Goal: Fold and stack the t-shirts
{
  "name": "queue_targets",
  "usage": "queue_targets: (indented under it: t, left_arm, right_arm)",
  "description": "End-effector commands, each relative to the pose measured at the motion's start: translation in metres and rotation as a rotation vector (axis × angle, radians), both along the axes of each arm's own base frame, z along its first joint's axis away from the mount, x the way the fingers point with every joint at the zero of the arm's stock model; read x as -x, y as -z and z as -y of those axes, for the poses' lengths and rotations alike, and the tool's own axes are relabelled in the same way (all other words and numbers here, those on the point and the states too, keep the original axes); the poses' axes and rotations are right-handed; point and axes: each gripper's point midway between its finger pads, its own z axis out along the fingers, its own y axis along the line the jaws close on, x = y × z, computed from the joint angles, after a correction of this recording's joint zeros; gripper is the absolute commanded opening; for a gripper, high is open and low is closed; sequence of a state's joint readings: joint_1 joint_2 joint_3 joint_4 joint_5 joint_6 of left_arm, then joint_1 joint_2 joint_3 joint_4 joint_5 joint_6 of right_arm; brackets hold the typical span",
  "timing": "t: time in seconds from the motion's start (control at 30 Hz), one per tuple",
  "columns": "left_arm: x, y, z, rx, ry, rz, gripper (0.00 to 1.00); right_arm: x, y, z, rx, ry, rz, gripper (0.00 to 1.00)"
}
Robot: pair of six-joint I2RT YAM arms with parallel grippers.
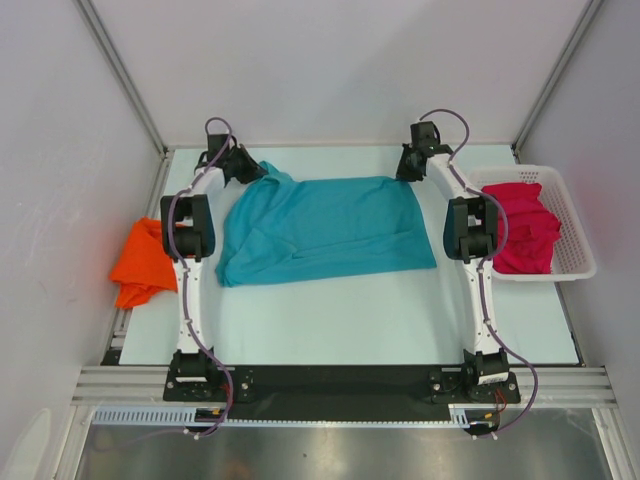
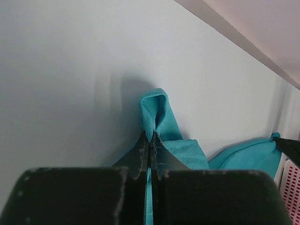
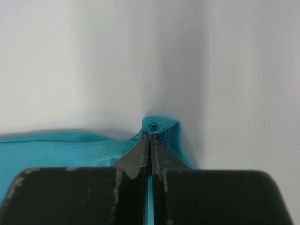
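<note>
Both arms are stretching toward 12 o'clock, the left gripper (image 2: 150, 140) and right gripper (image 3: 150, 139) each pinching the teal t-shirt (image 1: 330, 225), jaws closed.

The left gripper (image 2: 150, 140) fills the bottom centre of the frame, its dark jaws pressed together on a pinch of the teal t-shirt (image 2: 187, 157). A small loop of the cloth stands up just above the fingertips. More of the shirt lies toward the lower right on the pale table (image 2: 70, 70). At the right edge shows a strip of white slotted basket (image 2: 292, 187).
</note>
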State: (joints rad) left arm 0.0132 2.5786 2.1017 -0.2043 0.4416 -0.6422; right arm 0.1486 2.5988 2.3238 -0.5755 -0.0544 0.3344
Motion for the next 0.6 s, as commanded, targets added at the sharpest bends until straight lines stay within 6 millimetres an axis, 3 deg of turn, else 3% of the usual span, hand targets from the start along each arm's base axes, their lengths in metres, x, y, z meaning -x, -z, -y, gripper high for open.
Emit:
queue_targets:
  t: [0.0, 0.03, 0.3, 0.57]
  left_arm:
    - [0.000, -0.057, -0.004, -0.057, 0.000, 0.092, 0.00]
    - [0.000, -0.068, -0.005, -0.063, 0.000, 0.111, 0.00]
    - [0.009, -0.106, -0.010, -0.094, -0.004, 0.157, 0.00]
    - [0.025, -0.129, -0.008, -0.096, 0.004, 0.172, 0.00]
  right_arm:
    - [0.004, -0.049, 0.010, 0.049, -0.003, 0.054, 0.00]
    - [0.004, -0.054, 0.011, 0.048, -0.003, 0.062, 0.00]
    - [0.008, -0.101, 0.013, 0.044, -0.004, 0.124, 0.00]
    - [0.023, -0.120, 0.016, 0.055, -0.008, 0.136, 0.00]
